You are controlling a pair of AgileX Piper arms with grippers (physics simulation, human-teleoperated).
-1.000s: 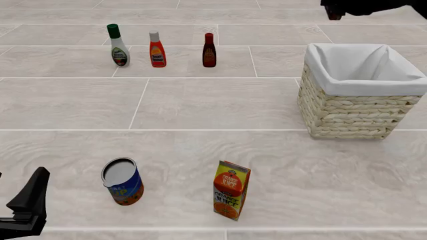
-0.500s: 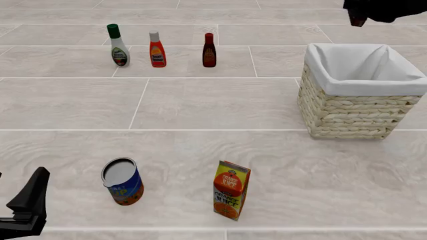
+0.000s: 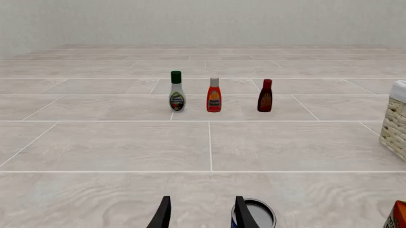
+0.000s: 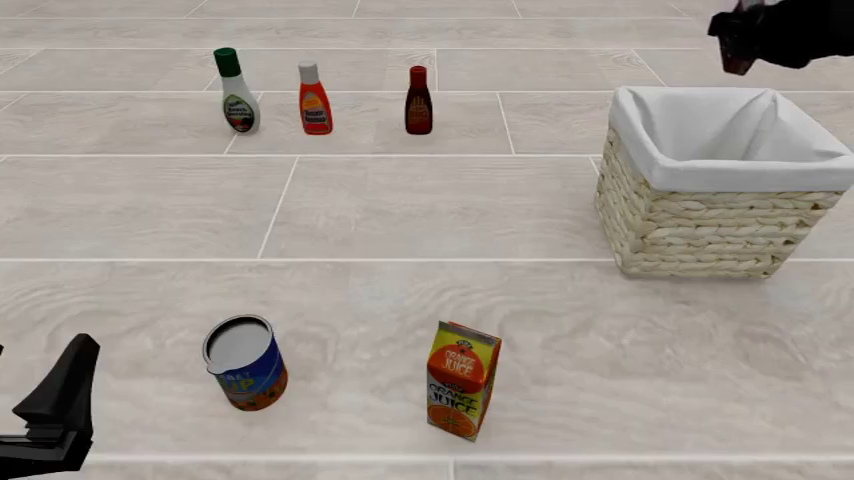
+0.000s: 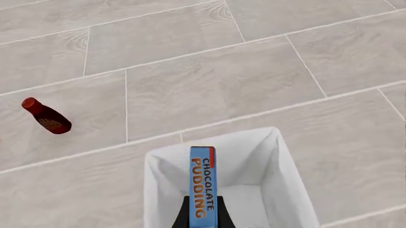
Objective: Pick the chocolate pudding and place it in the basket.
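Observation:
The chocolate pudding (image 5: 204,183), a thin carton with a blue edge and orange lettering, is held upright with my right gripper (image 5: 204,211) shut on it. It hangs directly over the open mouth of the basket (image 5: 254,156), whose white lining shows below. In the front view the right gripper (image 4: 747,40) is high at the far right, above the far rim of the wicker basket (image 4: 701,230), and the pudding (image 4: 735,60) shows only as a small dark tip. My left gripper (image 4: 64,392) rests low at the near left, open and holding nothing.
Three bottles stand in a far row: green-capped (image 4: 238,92), orange (image 4: 314,100) and dark brown with red cap (image 4: 418,102). A blue can (image 4: 246,362) and an orange juice carton (image 4: 462,380) stand near the front. The can (image 3: 257,214) lies just beyond the left fingers.
My right gripper has carried the pudding to the right and slightly lower, still above the basket's far rim. The left arm has not moved.

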